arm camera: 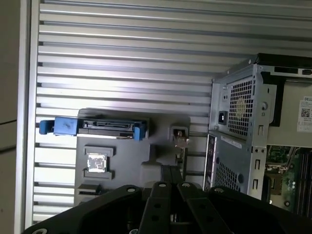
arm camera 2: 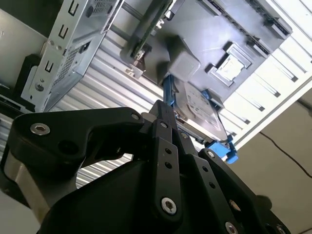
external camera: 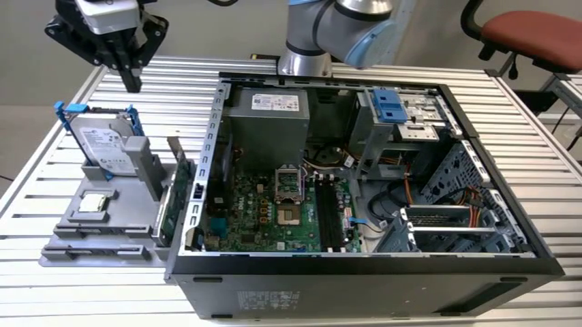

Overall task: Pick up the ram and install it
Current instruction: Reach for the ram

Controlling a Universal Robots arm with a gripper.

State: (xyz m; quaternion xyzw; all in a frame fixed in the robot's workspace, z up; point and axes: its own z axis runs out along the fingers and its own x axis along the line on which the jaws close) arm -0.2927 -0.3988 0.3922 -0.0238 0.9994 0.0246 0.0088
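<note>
My fingers (external camera: 133, 85) are pressed together with nothing between them, hanging over the far part of the slatted metal table (external camera: 536, 143), on the exterior view's left. Near me, the grey holder tray (external camera: 91, 235) carries the hard drive (external camera: 98, 146) in its blue brackets. The ram (external camera: 163, 219) stands on edge along the tray's side nearest the open computer case (external camera: 364, 272). A red office chair (external camera: 532, 30) stands beyond the table.
</note>
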